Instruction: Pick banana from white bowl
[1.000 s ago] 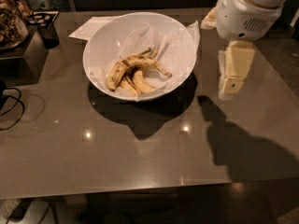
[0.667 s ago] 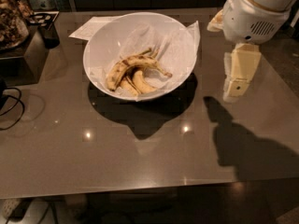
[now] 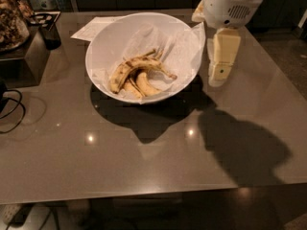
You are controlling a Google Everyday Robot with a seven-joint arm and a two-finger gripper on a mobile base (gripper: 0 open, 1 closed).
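Three or so bananas noted in the white bowl (image 3: 109,42) on the table (image 3: 144,171). Found the banana (image 3: 140,63), arched and brown-streaked, lying atop the paler ones. Spotted the gripper (image 3: 218,75) hanging just right of the bowl's rim, outside it; it was open, but could not tell how far.

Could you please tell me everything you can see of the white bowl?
The white bowl is large, round and deep, smooth-walled, looking like ceramic or plastic. It stands upright on the grey table, casting a dark shadow. Crinkled white paper lines it and pokes over the rim. In it lie the streaked banana and shorter, paler bananas. The gripper hangs just outside the rim, on the picture's right.
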